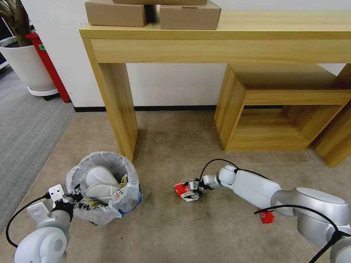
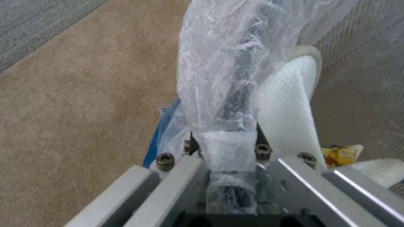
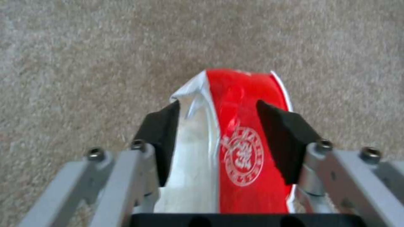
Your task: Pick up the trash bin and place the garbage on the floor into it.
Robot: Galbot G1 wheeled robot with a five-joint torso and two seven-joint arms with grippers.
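Trash bin [image 1: 104, 188] on carpet just beside wooden table [image 1: 117, 106] leg, on its near side; white slippers [image 1: 100, 180] and yellow wrapper [image 2: 341, 155] inside. Left gripper [image 2: 227, 142] clamped on bin rim and bag on side away from table leg. Crushed red-white cup [image 1: 182, 190] on carpet, well apart from bin on its right; right gripper [image 3: 219, 138] pads closing around cup, not yet gripping it. Red wrapper [image 1: 266, 216] on carpet under right arm

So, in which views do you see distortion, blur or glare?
Head view: wide-angle bending curves the long wooden table. Left wrist view: the crinkly translucent white plastic bag shows mild glare, and the near left gripper is soft. Right wrist view: the crushed red-white cup between the right gripper pads is slightly blurred.
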